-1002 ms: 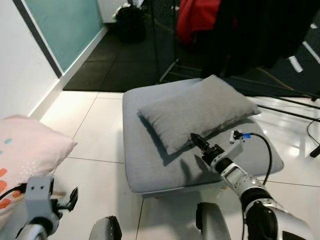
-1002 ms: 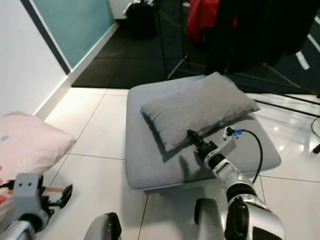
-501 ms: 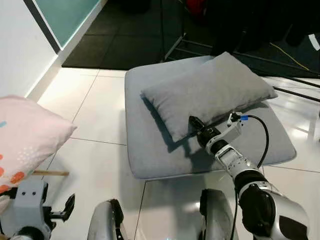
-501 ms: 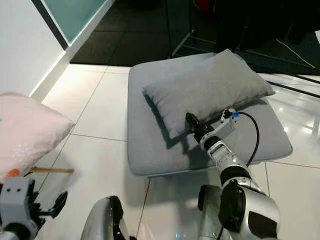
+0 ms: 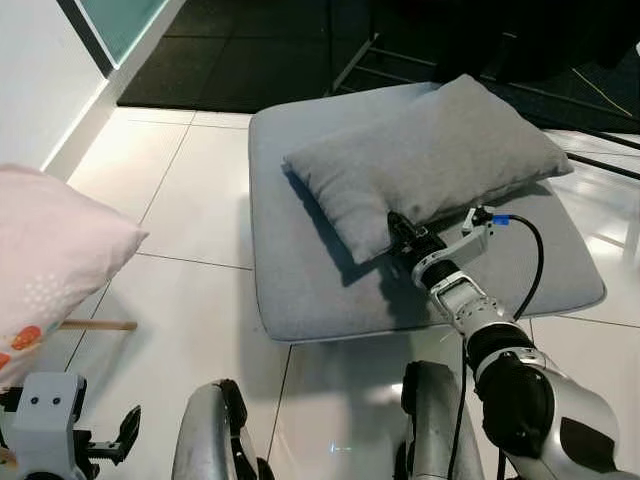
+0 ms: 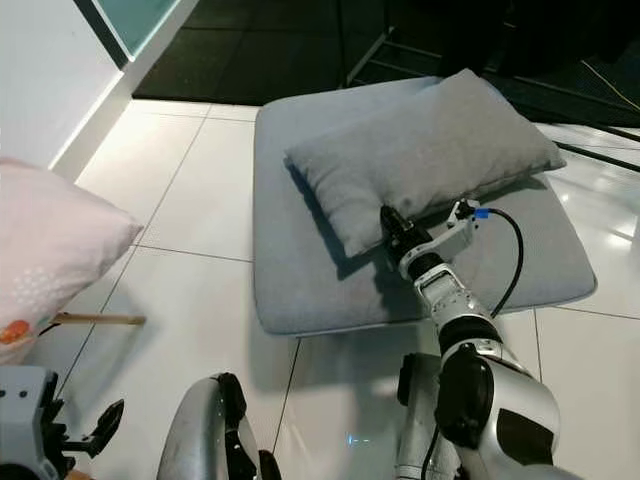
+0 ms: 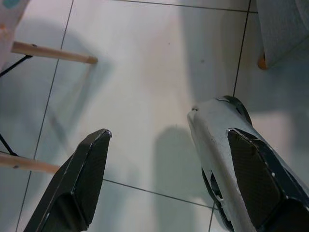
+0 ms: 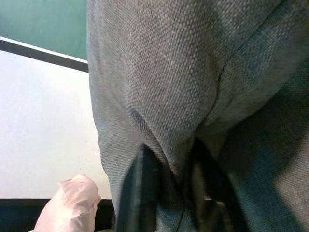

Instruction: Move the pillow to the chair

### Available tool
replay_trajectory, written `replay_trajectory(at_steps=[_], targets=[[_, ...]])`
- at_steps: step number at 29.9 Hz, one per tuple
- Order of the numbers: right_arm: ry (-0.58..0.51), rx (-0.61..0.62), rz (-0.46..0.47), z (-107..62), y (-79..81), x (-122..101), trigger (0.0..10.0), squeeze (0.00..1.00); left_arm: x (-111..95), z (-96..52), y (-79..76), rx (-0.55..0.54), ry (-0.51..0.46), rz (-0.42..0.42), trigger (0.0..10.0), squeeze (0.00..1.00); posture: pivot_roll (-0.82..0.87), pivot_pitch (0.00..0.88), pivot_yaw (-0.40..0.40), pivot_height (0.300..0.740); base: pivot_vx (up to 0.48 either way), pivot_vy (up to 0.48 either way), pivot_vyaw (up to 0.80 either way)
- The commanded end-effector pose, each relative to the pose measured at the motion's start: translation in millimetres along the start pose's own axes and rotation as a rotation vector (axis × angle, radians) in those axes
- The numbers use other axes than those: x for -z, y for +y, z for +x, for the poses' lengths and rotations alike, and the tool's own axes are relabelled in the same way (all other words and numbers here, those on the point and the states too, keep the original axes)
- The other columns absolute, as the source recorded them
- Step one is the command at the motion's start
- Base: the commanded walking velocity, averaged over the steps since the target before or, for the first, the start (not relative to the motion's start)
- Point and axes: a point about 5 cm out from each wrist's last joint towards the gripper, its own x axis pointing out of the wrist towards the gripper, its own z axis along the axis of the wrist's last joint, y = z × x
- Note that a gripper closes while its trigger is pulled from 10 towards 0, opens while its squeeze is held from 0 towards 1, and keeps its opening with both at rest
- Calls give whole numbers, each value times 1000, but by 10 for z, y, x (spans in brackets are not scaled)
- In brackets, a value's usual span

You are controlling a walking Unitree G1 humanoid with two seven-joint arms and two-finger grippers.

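A grey pillow [image 5: 430, 160] lies slantwise on a grey square ottoman [image 5: 300, 290] in front of me. My right gripper [image 5: 398, 228] reaches over the ottoman to the pillow's near edge. In the right wrist view its two black fingers [image 8: 145, 183] pinch a fold of the pillow's fabric [image 8: 164, 87] between them. At the far left stands a seat with a pink patterned cushion [image 5: 50, 260] and wooden legs [image 5: 95, 325]. My left gripper [image 7: 166, 133] hangs low at the left over the white tiles, open and holding nothing.
My own two legs [image 5: 210, 440] stand right before the ottoman. White tiles [image 5: 190, 200] lie between the ottoman and the pink seat. A dark floor mat [image 5: 250, 50] and black stand legs [image 5: 360, 60] lie beyond; a white wall [image 5: 30, 70] is at the left.
The view has moved closer and tilted down. My right gripper has pushed forward from just short of the pillow onto its near edge and taken hold of the fabric.
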Motion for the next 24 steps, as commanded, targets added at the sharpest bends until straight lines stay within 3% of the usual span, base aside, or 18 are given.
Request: replay_trajectory(at_steps=[1,10,12,14,15,16,19,20,23,24], targets=[[17,-13,-4,-1,3,36,0,0,53,-24,46,-18,34,0,10000,0,56,429,93,370,0,0,0],[15,-56,-95,50,104,-130,0,0,23,126,-31,-17,-2,-29,10000,0,0,355,63,370,0,0,0],[27,-54,-181,78,157,-238,0,0,-29,281,-80,-24,-43,-52,10000,0,-43,292,35,370,0,0,0],[26,-61,-212,86,184,-292,0,0,-55,336,-101,-26,-62,-63,10000,0,-48,285,32,370,0,0,0],[18,-84,-265,100,246,-402,0,0,-116,484,-146,-32,-99,-89,10000,0,-93,226,15,370,0,0,0],[24,-100,-294,106,279,-441,0,0,-148,538,-163,-33,-116,-99,10000,0,-99,217,13,370,0,0,0],[35,-114,-320,112,308,-469,0,0,-177,581,-176,-34,-130,-107,10000,0,-99,217,13,370,0,0,0],[13,-160,-358,120,392,-559,0,0,-269,728,-214,-33,-169,-133,10000,0,-164,136,2,380,0,0,0],[4,-197,-382,127,466,-617,0,0,-336,814,-242,-32,-195,-150,10000,0,-164,136,2,390,0,0,0],[-5,-216,-392,135,521,-656,0,0,-373,878,-272,-26,-208,-157,10000,0,-192,94,-1,395,0,0,0]])
